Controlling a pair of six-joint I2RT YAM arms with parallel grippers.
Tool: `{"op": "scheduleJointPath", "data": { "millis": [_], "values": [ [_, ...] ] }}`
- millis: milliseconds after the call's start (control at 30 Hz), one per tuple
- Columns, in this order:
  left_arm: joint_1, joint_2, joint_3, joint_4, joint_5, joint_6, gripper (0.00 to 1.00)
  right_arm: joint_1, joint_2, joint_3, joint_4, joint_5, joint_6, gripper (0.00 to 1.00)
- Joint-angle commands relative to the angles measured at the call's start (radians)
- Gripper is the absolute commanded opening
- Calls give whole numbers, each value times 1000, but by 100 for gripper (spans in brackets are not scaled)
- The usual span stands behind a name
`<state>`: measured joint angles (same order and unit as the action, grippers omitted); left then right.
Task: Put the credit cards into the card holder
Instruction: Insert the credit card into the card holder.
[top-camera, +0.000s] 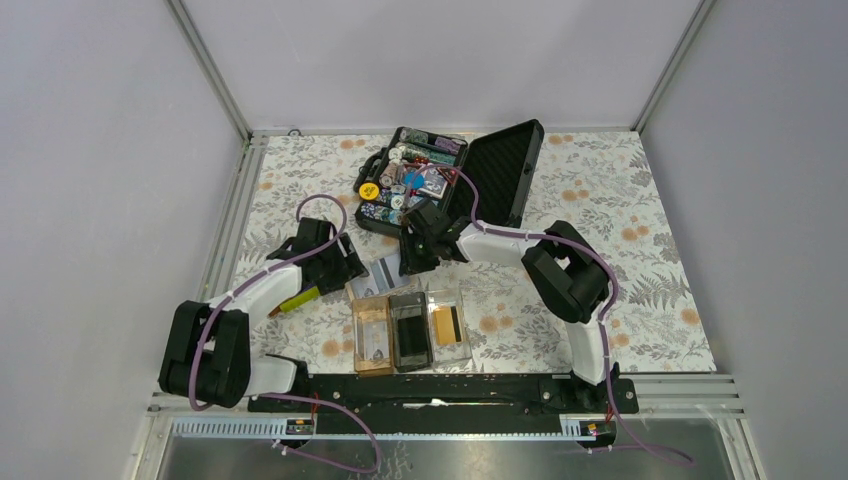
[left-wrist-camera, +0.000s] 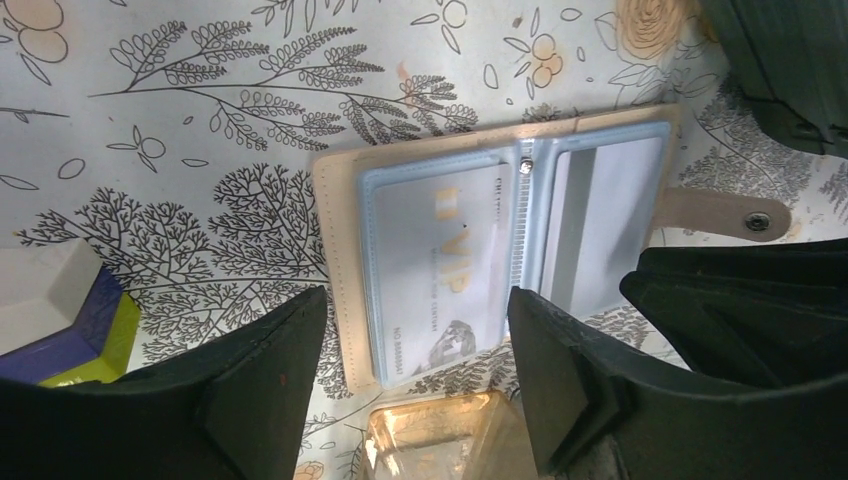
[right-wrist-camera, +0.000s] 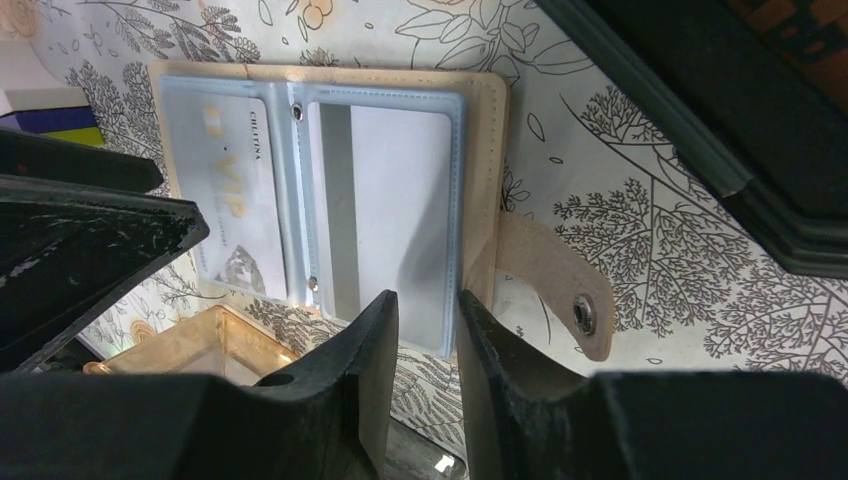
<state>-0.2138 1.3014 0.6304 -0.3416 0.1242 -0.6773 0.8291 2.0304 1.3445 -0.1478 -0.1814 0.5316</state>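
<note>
The card holder, an open beige wallet (top-camera: 380, 273), lies on the floral cloth just beyond a clear acrylic tray with brown, dark and clear compartments. A gold credit card (top-camera: 447, 323) with a black stripe lies in the clear compartment. The wallet's left sleeve holds a silver VIP card (left-wrist-camera: 440, 260); its right sleeve holds a pale card with a grey stripe (right-wrist-camera: 385, 200). My left gripper (left-wrist-camera: 415, 335) is open, its fingers either side of the VIP card's near edge. My right gripper (right-wrist-camera: 428, 325) hangs over the right sleeve's near corner, jaws a narrow gap apart and holding nothing.
An open black chip case (top-camera: 415, 175) with its lid (top-camera: 505, 170) raised stands behind the wallet. A yellow and blue box (top-camera: 300, 298) lies left of the tray. The wallet's snap strap (right-wrist-camera: 560, 285) sticks out on the right. Metal rails border the cloth.
</note>
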Motion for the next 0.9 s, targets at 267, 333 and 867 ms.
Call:
{"op": "scheduleJointPath", "data": {
  "millis": [267, 333, 867],
  "values": [
    [7, 53, -27, 78, -10, 10, 50, 2, 16, 51, 15, -87, 4, 27],
    [7, 54, -29, 81, -8, 10, 46, 2, 2, 47, 31, -99, 12, 26],
    [7, 53, -32, 98, 12, 6, 43, 12, -1, 65, 137, -244, 57, 22]
  ]
}}
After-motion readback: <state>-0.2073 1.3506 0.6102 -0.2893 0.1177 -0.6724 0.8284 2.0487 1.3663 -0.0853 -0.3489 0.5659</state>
